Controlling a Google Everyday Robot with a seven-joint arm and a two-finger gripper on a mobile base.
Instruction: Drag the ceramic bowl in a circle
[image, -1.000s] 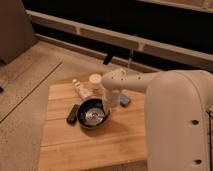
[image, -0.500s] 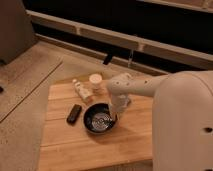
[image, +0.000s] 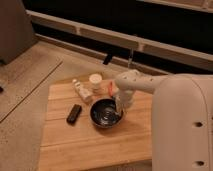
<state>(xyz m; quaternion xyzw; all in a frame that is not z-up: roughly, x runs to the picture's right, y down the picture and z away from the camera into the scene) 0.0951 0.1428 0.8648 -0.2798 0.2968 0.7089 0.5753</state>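
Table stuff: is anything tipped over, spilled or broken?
No spill or damage shows. The ceramic bowl sits upright on the wooden table, with the gripper at its right rim. The small bottle by the white cup seems to lie on its side.

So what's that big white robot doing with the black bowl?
The robot's white arm reaches down over a wooden table, and its gripper is at the right rim of the ceramic bowl. It looks like it is dragging the bowl around on the tabletop. A small white cup, a pale bottle lying down and a dark flat object sit nearby on the table.
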